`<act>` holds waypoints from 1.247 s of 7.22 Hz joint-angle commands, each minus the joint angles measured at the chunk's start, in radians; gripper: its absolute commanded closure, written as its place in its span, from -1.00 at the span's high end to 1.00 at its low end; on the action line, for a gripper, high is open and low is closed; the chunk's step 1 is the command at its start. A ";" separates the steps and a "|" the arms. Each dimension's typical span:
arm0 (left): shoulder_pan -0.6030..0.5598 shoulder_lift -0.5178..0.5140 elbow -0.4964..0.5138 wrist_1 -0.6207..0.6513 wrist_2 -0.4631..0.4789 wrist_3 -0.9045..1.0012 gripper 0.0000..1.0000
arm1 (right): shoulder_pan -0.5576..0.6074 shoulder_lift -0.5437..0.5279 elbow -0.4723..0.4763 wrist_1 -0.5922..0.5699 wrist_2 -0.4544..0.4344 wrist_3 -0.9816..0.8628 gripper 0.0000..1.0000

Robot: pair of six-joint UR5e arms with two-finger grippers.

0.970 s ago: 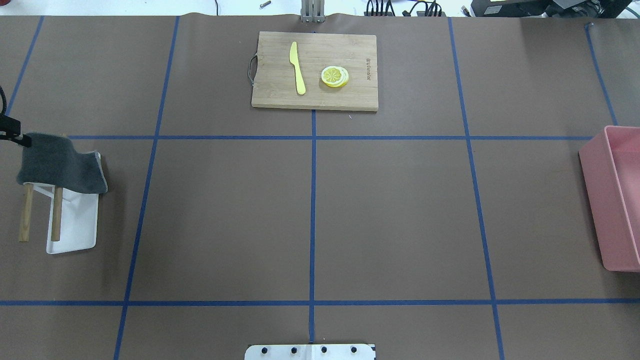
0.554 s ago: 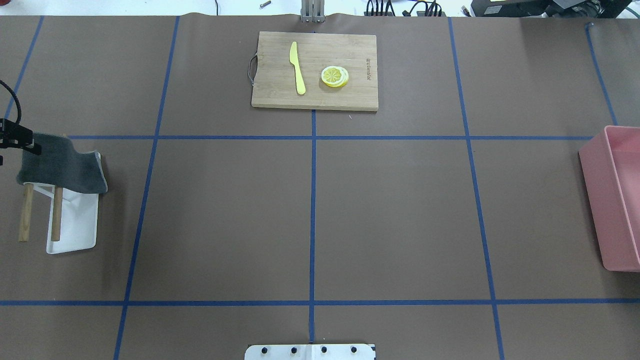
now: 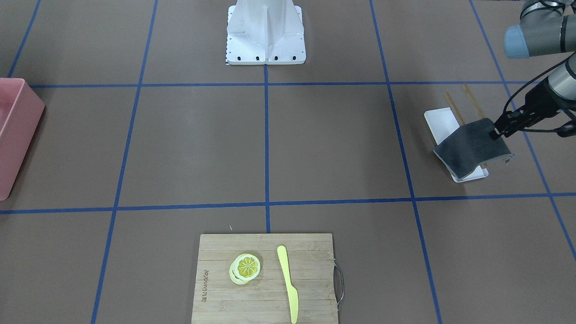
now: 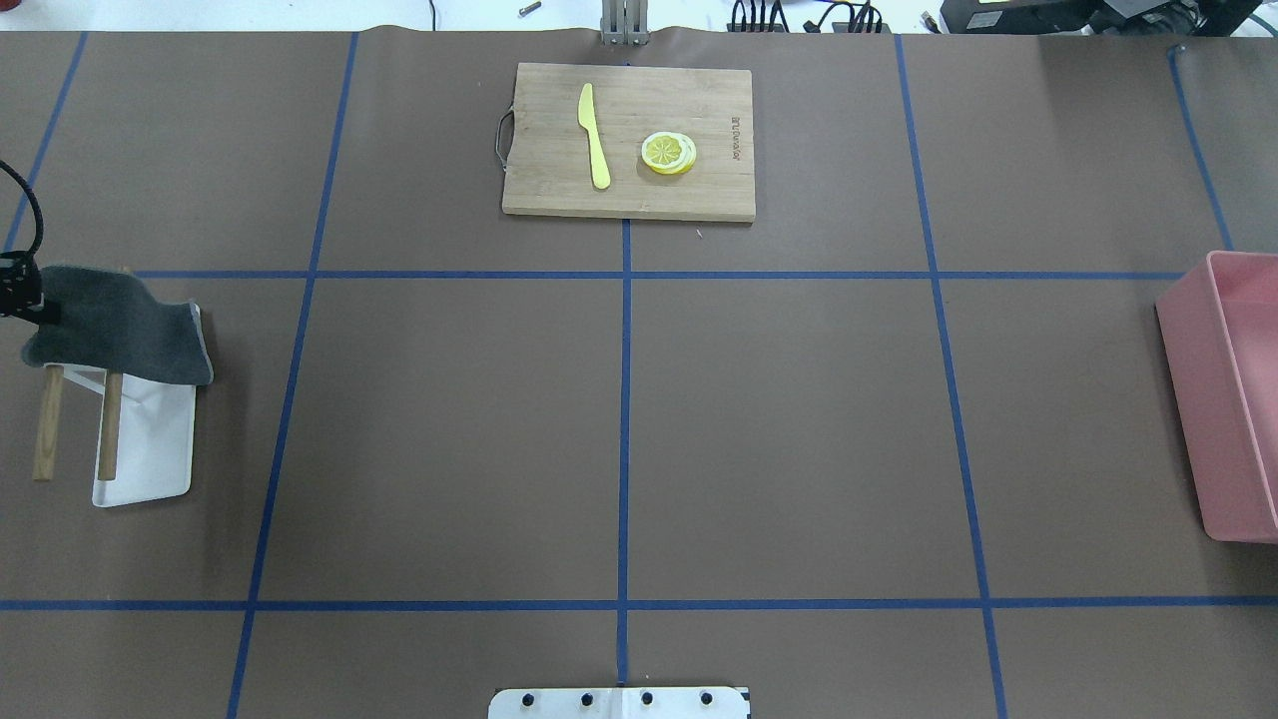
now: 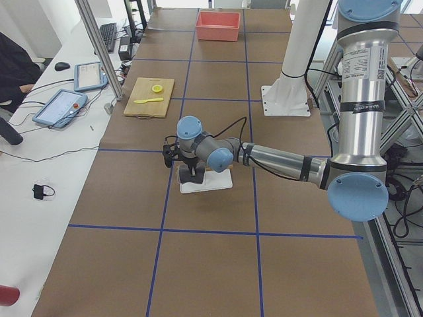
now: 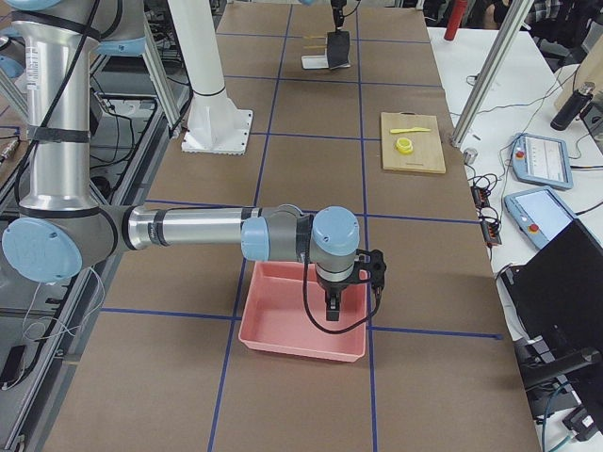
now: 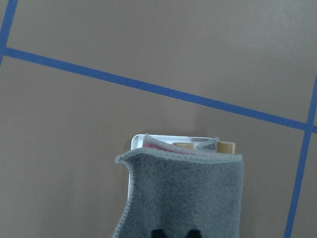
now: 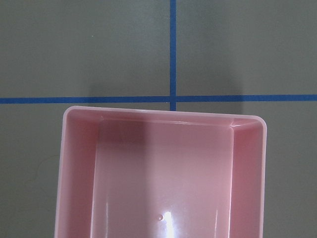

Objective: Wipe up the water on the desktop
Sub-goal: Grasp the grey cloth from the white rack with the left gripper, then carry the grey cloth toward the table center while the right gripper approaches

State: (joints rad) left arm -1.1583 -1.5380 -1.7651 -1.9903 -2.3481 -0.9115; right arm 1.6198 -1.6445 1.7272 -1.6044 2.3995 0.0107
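Note:
The desktop (image 4: 449,429) is matte brown with blue tape lines; I can make out no water on it. A grey towel (image 4: 120,335) hangs over a small rack with wooden posts (image 4: 108,429) on a white base (image 4: 150,449) at the far left. My left gripper (image 4: 25,305) is shut on the towel's left edge, as the front view (image 3: 496,132) also shows. In the left wrist view the towel (image 7: 188,193) fills the lower frame. My right gripper (image 6: 332,306) hangs over the pink bin (image 6: 292,325); I cannot tell whether it is open.
A bamboo cutting board (image 4: 699,190) at the back middle carries a yellow knife (image 4: 594,135) and lemon slices (image 4: 668,153). The pink bin (image 4: 1238,399) stands at the right edge. The robot's base plate (image 4: 619,702) is at the near edge.
My left gripper moved onto the towel's left edge, then closed. The towel's left edge and the rack's posts shifted slightly left.

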 commanded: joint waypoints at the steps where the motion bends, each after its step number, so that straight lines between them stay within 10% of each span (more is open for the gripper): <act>1: -0.006 0.006 -0.023 0.002 -0.005 0.002 -1.00 | -0.001 0.000 0.002 0.000 0.003 0.000 1.00; 9: -0.156 -0.207 -0.065 0.168 -0.203 -0.282 -1.00 | -0.213 0.163 0.172 0.012 0.039 0.152 1.00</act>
State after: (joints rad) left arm -1.3178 -1.6668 -1.8312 -1.8512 -2.5507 -1.0578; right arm 1.4612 -1.5117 1.8590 -1.6011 2.4328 0.1542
